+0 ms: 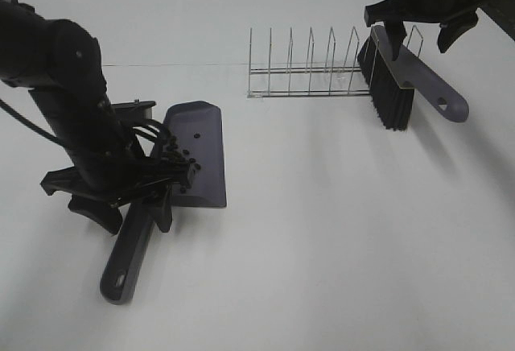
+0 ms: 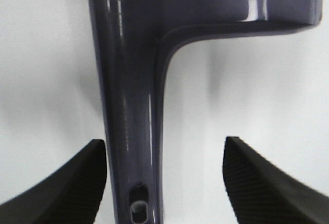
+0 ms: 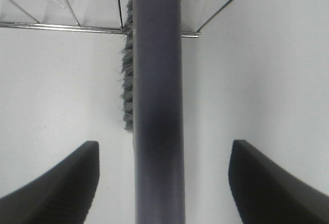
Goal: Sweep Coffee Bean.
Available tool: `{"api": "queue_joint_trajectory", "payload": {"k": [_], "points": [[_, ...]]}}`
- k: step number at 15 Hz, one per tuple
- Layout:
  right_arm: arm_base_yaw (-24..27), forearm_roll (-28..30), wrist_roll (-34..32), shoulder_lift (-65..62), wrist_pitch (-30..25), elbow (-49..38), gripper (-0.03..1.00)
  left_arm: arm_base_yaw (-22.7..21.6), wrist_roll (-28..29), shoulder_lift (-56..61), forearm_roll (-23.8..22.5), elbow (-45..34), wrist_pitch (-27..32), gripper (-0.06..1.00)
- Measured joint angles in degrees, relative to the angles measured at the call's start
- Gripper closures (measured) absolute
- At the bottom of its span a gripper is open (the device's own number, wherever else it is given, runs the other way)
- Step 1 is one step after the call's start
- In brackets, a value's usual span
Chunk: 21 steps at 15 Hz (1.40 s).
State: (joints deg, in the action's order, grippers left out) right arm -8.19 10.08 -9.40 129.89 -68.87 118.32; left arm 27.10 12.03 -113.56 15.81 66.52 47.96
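Observation:
The grey-purple dustpan [image 1: 201,146] lies flat on the white table at the left, with its handle [image 1: 127,258] pointing toward the front. A few tiny dark coffee beans [image 1: 196,136] sit on the pan, and others are partly hidden behind my left arm's cables. My left gripper [image 1: 137,202] is open and straddles the dustpan handle [image 2: 131,126]. One finger [image 2: 67,185] is close against the handle and the other stands apart. The brush [image 1: 406,73], with black bristles [image 1: 390,97], leans on the wire rack. My right gripper [image 1: 414,33] is open above it, a finger on either side of the brush handle [image 3: 157,116].
A wire dish rack [image 1: 310,69] stands at the back centre, touching the brush, and it also shows in the right wrist view [image 3: 61,26]. The white table [image 1: 338,238] stretches across the middle and front right.

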Motion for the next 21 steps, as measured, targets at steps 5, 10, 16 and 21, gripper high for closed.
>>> {"api": "queue_joint_trajectory", "payload": {"k": [5, 10, 16, 21], "points": [[0.0, -1.78, 1.72, -6.07, -0.8, -2.12, 0.31, 0.0, 0.4, 9.11, -4.53, 3.78, 8.25, 0.34], [0.0, -3.27, 3.32, -17.76, -0.74, -19.42, 0.31, 0.0, 3.72, 23.49, -14.67, 2.86, 20.8, 0.34], [0.0, -4.41, 4.01, -41.48, -0.92, -45.44, 0.31, 0.0, 5.39, 49.5, -17.82, -9.63, 21.77, 0.34], [0.0, -6.53, 4.01, -63.77, -0.97, -62.4, 0.31, 0.0, 5.56, 73.17, -17.88, -22.98, 21.94, 0.34]]}}
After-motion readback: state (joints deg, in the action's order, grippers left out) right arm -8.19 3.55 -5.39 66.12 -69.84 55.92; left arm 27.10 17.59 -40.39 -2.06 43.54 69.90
